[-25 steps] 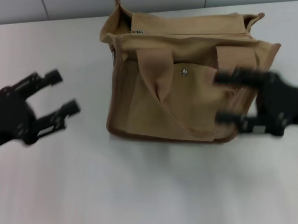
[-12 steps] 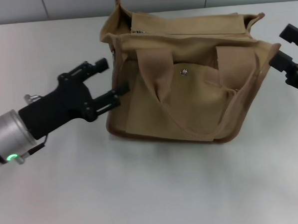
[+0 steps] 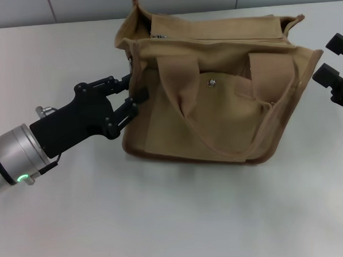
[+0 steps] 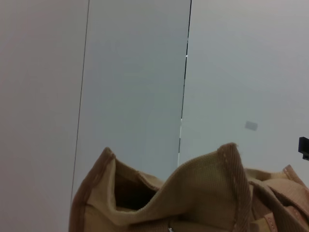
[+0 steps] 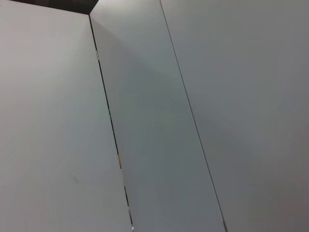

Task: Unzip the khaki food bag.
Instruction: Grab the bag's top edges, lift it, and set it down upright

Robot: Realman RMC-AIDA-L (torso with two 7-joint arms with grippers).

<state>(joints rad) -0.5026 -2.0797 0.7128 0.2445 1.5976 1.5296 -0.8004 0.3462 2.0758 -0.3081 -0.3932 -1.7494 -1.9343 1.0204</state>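
The khaki food bag (image 3: 216,97) stands upright at the middle back of the white table, its front pocket with a metal snap (image 3: 211,82) facing me, handles drooping. Its top zipper (image 3: 218,38) runs along the top, with the pull near the left end (image 3: 158,36). My left gripper (image 3: 134,91) is open, its fingers touching the bag's left side. The left wrist view shows the bag's top corner (image 4: 193,193) close up. My right gripper (image 3: 330,57) is open at the right edge, just clear of the bag's right side.
The white table (image 3: 176,220) spreads in front of the bag. A grey panelled wall (image 3: 153,0) runs behind the table. The right wrist view shows only wall panels (image 5: 154,116).
My left gripper has moved right to the bag's left side. My right gripper has pulled away from the bag's front, out to the right edge.
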